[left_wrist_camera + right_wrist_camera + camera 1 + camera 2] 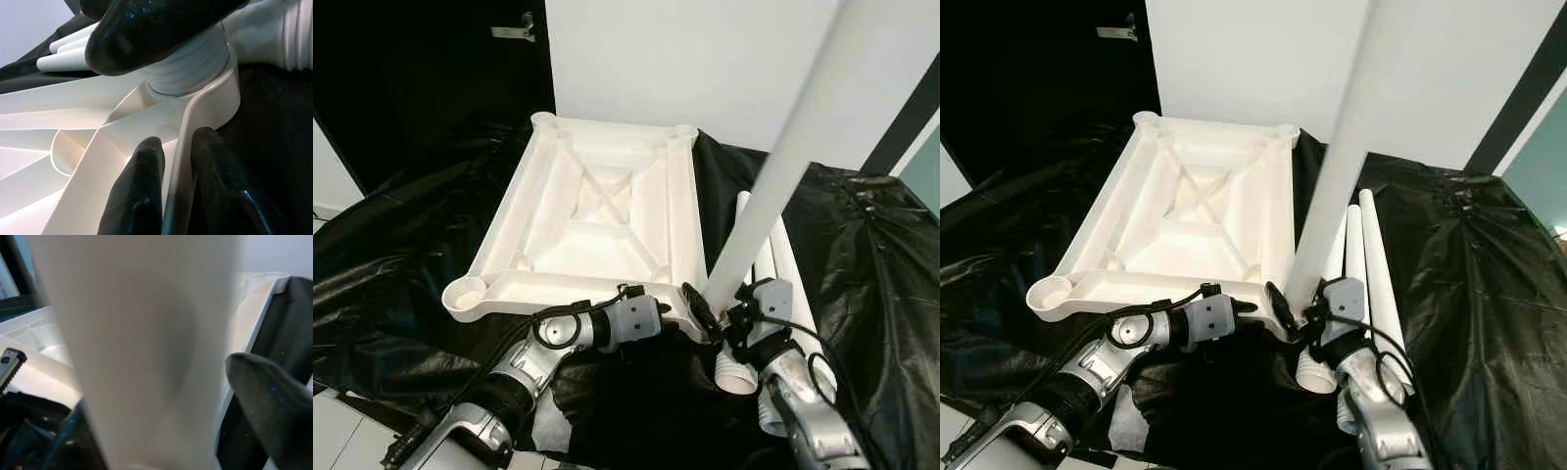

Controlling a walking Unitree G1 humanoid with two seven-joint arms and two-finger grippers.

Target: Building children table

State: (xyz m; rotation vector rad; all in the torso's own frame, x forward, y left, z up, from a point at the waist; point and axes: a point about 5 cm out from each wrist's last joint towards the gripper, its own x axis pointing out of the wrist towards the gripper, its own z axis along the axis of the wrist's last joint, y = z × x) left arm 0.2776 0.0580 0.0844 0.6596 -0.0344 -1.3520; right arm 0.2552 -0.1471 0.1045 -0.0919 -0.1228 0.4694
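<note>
White plastic tabletop [597, 220] lies upside down on black sheeting [891, 294]. Right gripper [736, 315] clamps the upright leg [783, 166], its base in the near-right corner socket; spare legs [1371, 264] lie right. Left wrist view: left gripper [178, 181] pinches the socket rim [215, 93], threaded end seated just beyond. Right wrist view: leg axis vertical, held between the fingers [274, 401].

We see crumpled glossy black plastic sheeting [891, 294] spread below a plain white wall [705, 59], beside a dark door [431, 69].
</note>
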